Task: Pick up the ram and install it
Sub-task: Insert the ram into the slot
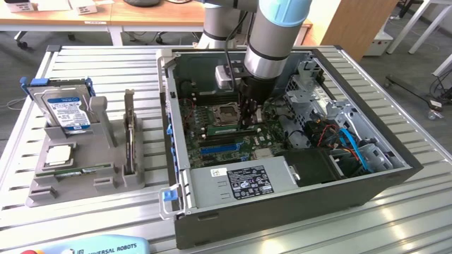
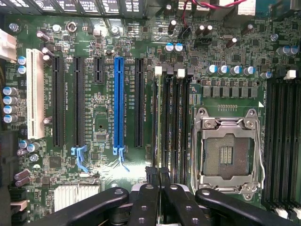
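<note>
My gripper reaches down into the open computer case, just beside the empty processor socket. In the wrist view its black fingers are pressed together on a thin stick seen edge-on, the ram. The ram runs along the outermost black memory slot, on the side of the blue expansion slot. Whether the ram is seated in the slot or just above it I cannot tell. The part of the ram under the fingers is hidden.
At the exterior view's left a grey holder tray carries a hard drive, a silver processor chip and an upright dark expansion card. Drive cages and cables crowd the case's right side. The power supply sits at the front.
</note>
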Controlling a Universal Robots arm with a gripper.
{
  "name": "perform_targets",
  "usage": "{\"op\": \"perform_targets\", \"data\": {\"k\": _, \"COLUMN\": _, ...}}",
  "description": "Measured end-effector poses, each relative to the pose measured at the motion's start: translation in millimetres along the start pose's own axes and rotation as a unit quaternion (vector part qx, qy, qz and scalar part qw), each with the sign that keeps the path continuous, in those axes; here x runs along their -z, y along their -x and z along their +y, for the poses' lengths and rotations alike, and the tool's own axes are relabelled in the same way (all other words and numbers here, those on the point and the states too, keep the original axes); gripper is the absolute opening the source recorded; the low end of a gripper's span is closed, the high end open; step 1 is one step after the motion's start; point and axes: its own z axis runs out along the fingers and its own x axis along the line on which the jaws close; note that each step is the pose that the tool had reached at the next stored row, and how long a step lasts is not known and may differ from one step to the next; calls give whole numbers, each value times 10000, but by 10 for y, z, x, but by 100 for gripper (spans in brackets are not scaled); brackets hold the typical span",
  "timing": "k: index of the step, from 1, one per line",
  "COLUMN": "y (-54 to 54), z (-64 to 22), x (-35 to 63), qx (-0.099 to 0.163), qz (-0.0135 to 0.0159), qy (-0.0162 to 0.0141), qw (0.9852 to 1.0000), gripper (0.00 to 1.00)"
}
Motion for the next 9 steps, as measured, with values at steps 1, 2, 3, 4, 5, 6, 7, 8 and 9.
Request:
{"op": "perform_targets", "data": {"k": 1, "y": 0, "z": 0, "x": 0, "qx": 0, "qz": 1, "qy": 0, "qw": 10000, "gripper": 11}}
{"op": "perform_targets", "data": {"k": 2, "y": 0, "z": 0, "x": 0, "qx": 0, "qz": 1, "qy": 0, "qw": 10000, "gripper": 11}}
{"op": "perform_targets", "data": {"k": 3, "y": 0, "z": 0, "x": 0, "qx": 0, "qz": 1, "qy": 0, "qw": 10000, "gripper": 11}}
{"op": "perform_targets", "data": {"k": 4, "y": -1, "z": 0, "x": -2, "qx": 0, "qz": 1, "qy": 0, "qw": 10000, "gripper": 11}}
{"op": "perform_targets", "data": {"k": 5, "y": -1, "z": 0, "x": -4, "qx": 0, "qz": 1, "qy": 0, "qw": 10000, "gripper": 11}}
{"op": "perform_targets", "data": {"k": 6, "y": -1, "z": 0, "x": -5, "qx": 0, "qz": 1, "qy": 0, "qw": 10000, "gripper": 11}}
{"op": "perform_targets", "data": {"k": 7, "y": -1, "z": 0, "x": -4, "qx": 0, "qz": 1, "qy": 0, "qw": 10000, "gripper": 11}}
{"op": "perform_targets", "data": {"k": 8, "y": -1, "z": 0, "x": -5, "qx": 0, "qz": 1, "qy": 0, "qw": 10000, "gripper": 11}}
{"op": "perform_targets", "data": {"k": 9, "y": -1, "z": 0, "x": -5, "qx": 0, "qz": 1, "qy": 0, "qw": 10000, "gripper": 11}}
